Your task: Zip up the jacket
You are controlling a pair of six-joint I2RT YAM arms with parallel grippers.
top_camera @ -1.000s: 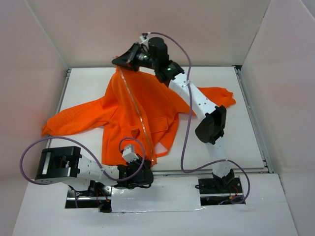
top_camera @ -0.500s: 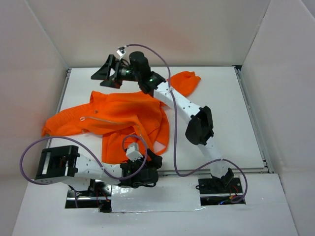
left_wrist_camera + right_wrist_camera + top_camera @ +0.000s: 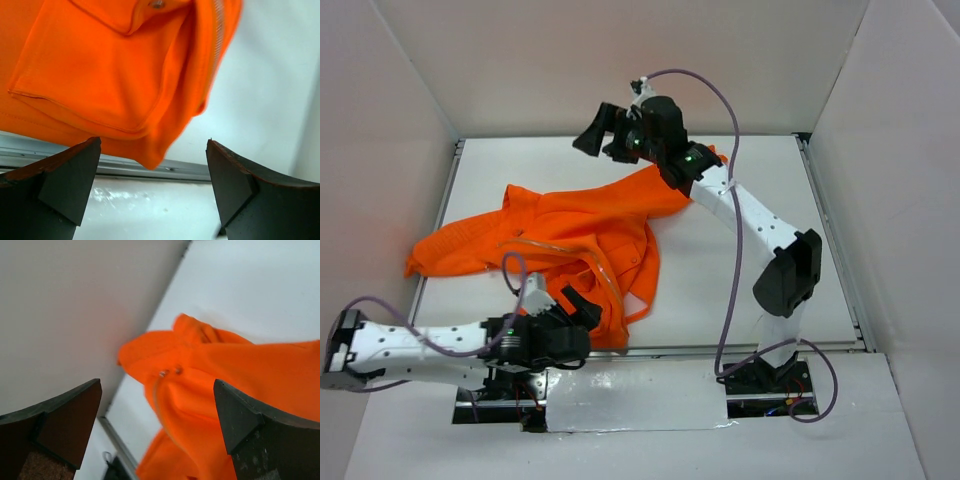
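Pulled back leftward since half a second ago, left gripper [image 3: 585, 308] hovers at the hem, wedge-shaped black fingers [image 3: 60, 175] wide, empty | jacket [image 3: 570, 235], soft orange fabric bunched in folds, flapped pocket showing, lies left-centre on smooth white table [image 3: 690, 270] | right gripper [image 3: 592, 132], swung rightward, gapes empty over the far edge.
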